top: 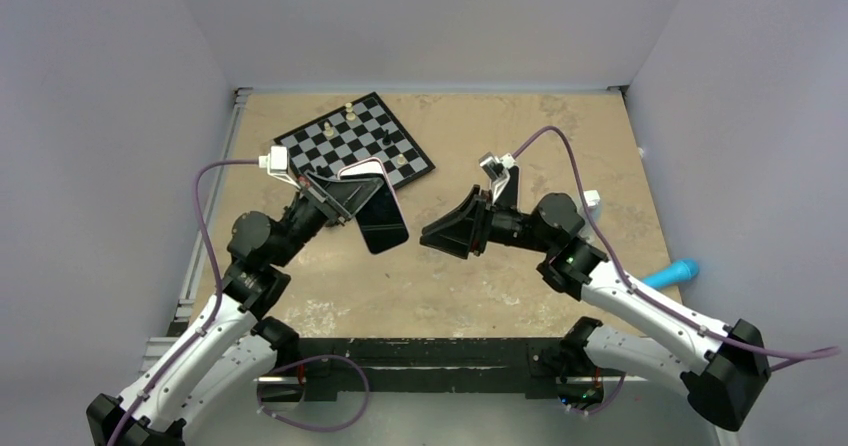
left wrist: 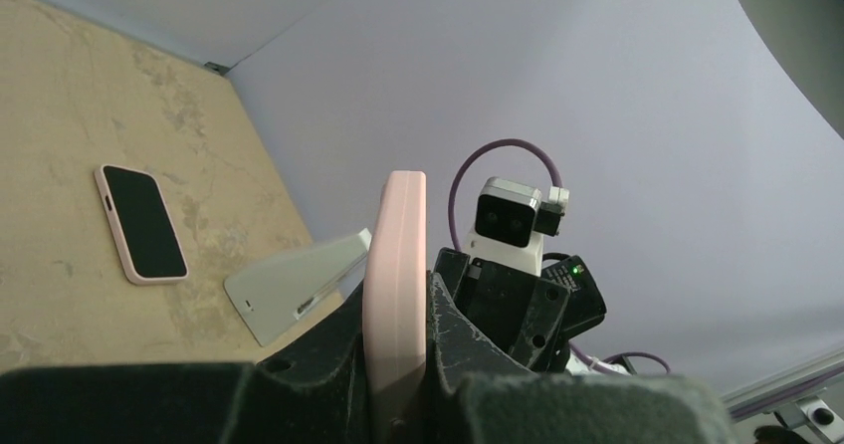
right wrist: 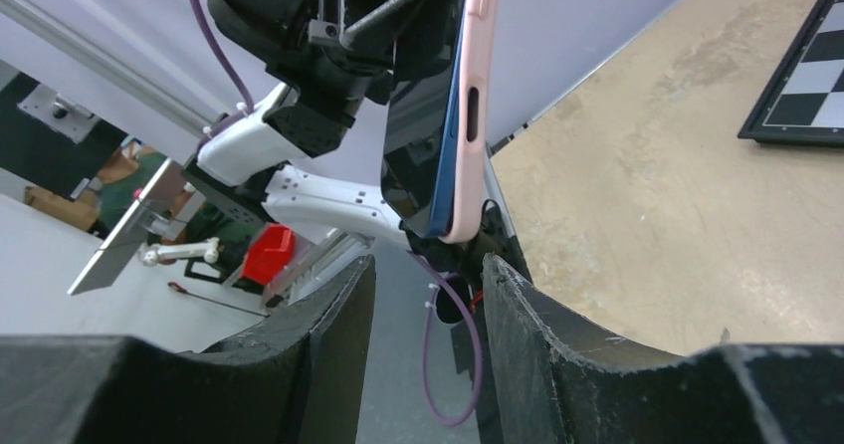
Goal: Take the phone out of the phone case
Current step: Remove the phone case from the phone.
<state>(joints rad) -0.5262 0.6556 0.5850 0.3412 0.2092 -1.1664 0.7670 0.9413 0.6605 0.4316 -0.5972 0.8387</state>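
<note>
The tan table [top: 500,296] carries a chessboard [top: 355,146] at its far left. Just near of the board, the left gripper [left wrist: 398,384] is clamped tight on the pink phone case [left wrist: 396,265], holding it raised off the table with the phone [top: 383,224] in it. To its right, the right gripper [right wrist: 423,295] stands part open with nothing between its jaws, close to the phone's free end but apart from it.

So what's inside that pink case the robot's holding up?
A dark phone with a blue edge sits in the pink case. One end is hidden by the left gripper, so I can't tell how far out it is.
</note>
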